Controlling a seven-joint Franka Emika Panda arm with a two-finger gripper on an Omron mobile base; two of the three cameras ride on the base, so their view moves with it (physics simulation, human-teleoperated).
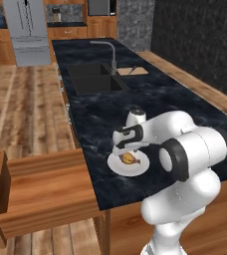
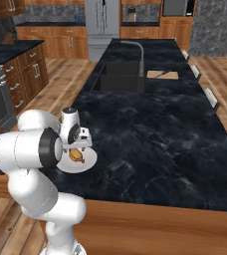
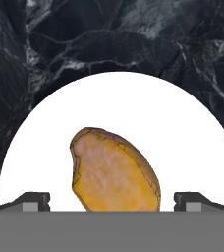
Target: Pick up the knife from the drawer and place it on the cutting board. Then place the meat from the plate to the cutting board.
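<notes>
Directly above the plate point(image 1: 135, 170) near the table's point(image 1: 105, 114) near edge, the gripper point(image 3: 112, 199) hung with jaws spread wide, empty. Meat point(image 3: 115, 171) lay on the plate between the fingertips point(image 3: 34, 201). Cutting board point(image 1: 133, 71) sat far off, right of the sink point(image 1: 93, 78). Drawer point(image 1: 41, 194) stood open at left.

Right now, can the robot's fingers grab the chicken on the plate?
Probably yes. The gripper hangs open just above the meat, one finger on each side of it, and nothing lies between them. The meat sits alone on the white plate.
</notes>
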